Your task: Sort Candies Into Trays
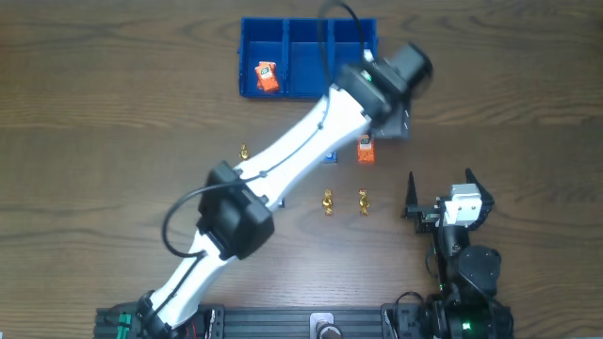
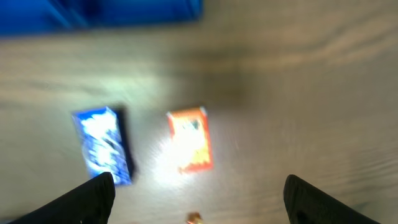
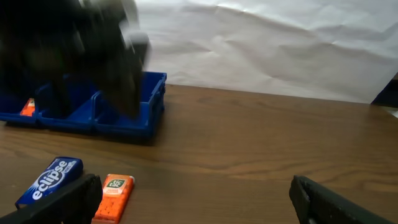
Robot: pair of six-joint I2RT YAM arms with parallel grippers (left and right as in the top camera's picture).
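Note:
A blue three-compartment tray (image 1: 309, 87) stands at the far middle of the table, with two orange candy boxes (image 1: 267, 75) in its left compartment. On the wood in front of it lie a third orange box (image 2: 190, 140) and a blue gum pack (image 2: 102, 146), side by side. My left gripper (image 2: 199, 205) hangs open above them, empty, and its arm crosses the table to near the tray's right end (image 1: 388, 121). My right gripper (image 1: 441, 186) is open and empty low at the right, facing the orange box (image 3: 114, 190), the blue pack (image 3: 50, 180) and the tray (image 3: 124, 106).
Three small gold-wrapped candies lie on the table: one at the left (image 1: 243, 151) and two close together nearer the front (image 1: 327, 201), (image 1: 364, 199). The left arm's white link (image 1: 292, 151) covers most of the blue pack from above. Bare wood lies to the right.

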